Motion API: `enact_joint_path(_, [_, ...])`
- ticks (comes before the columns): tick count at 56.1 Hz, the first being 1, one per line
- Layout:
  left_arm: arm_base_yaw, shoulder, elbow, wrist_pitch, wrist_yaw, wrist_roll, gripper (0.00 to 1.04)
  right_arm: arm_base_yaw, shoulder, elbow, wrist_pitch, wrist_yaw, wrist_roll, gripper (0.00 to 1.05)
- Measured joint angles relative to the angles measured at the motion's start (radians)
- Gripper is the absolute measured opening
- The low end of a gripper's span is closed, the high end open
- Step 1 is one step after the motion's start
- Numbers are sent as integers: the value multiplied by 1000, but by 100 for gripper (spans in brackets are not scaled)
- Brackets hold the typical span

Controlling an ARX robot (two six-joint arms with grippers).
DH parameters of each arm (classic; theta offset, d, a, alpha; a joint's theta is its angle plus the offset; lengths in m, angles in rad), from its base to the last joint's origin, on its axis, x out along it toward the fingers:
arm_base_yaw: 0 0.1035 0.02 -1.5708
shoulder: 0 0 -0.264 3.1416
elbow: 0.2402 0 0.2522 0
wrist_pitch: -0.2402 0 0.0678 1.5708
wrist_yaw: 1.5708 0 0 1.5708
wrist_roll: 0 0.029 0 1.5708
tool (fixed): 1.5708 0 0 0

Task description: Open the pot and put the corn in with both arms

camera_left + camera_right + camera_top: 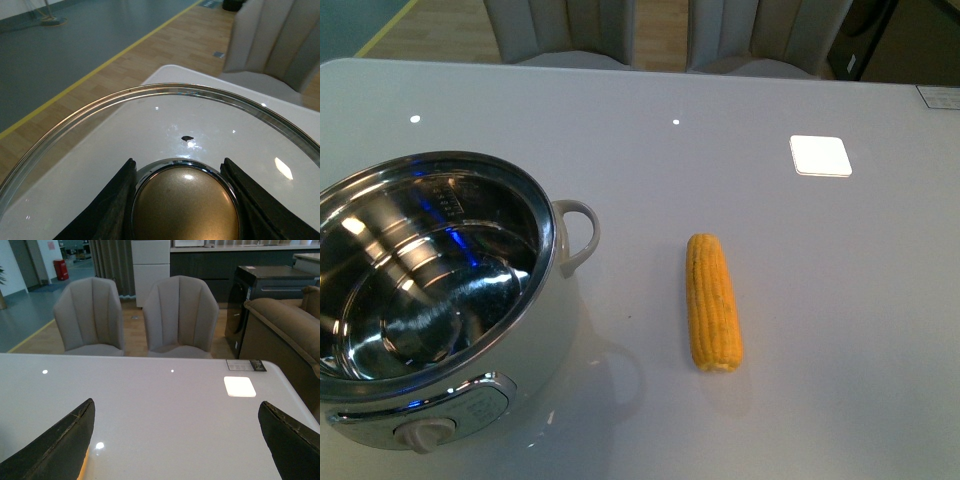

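Note:
The pot point(545, 330) stands open at the table's front left in the front view, its steel inside bare, white loop handle point(578, 232) toward the middle and control knob point(424, 435) at the front. The corn point(712, 301) lies on the table to the pot's right, lengthwise toward me. Neither arm shows in the front view. My left gripper point(185, 200) is shut on the gold knob point(186, 205) of the glass pot lid point(165, 110), held above the table. My right gripper point(177, 440) is open wide and empty above the table; a yellow sliver of corn point(85, 462) shows beside one finger.
A white square reflection of a ceiling light lies at the table's back right and also shows in the right wrist view point(239, 386). Two grey chairs point(135, 315) stand behind the table's far edge. A brown sofa point(285, 335) stands to the right.

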Motion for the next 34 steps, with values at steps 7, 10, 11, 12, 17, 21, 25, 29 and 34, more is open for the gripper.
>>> enact_joint_path(7, [114,64,0,51,42,2,44,0,0,0,0,0,0,96])
enact_joint_path(10, [143,93,0,68,55,3,44,0,0,0,0,0,0,96])
enact_joint_path(11, [154,104,0,76,60,5,44,0,0,0,0,0,0,96])
enact_joint_path(12, [160,111,0,79,63,6,44,0,0,0,0,0,0,96])
enact_joint_path(17, [198,162,0,117,84,22,44,0,0,0,0,0,0,96])
enact_joint_path(21, [229,211,4,153,102,38,44,0,0,0,0,0,0,96])
enact_joint_path(25, [253,251,13,175,115,46,44,0,0,0,0,0,0,96])
enact_joint_path(29, [277,294,30,196,129,49,44,0,0,0,0,0,0,96])
enact_joint_path(34, [306,348,59,221,141,56,44,0,0,0,0,0,0,96])
